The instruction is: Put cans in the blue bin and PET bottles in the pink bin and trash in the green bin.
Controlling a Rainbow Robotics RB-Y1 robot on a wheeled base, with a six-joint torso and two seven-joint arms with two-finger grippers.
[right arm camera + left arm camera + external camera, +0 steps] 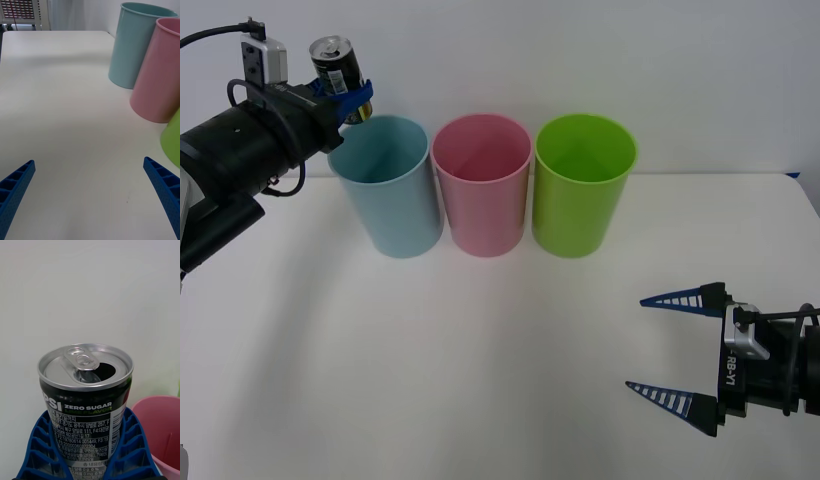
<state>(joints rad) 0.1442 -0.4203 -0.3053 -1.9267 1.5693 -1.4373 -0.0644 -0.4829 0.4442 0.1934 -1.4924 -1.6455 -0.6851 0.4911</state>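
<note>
The white counter (480, 350) carried three tall bins in a row near its far edge: the blue bin (388, 190) toward the left edge, the pink bin (482, 188) just beside it, and the green bin (580, 190) just beside the pink one.

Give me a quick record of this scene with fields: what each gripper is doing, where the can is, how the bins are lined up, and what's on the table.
left gripper: raised near the blue bin's far left rim, shut on the can
can: upright, tab opened, held above table height
right gripper: open, low over the table's near right part, holding nothing
blue bin: leftmost in the row, upright
pink bin: middle, upright
green bin: rightmost, upright
table: white, bins standing at its far side
</note>
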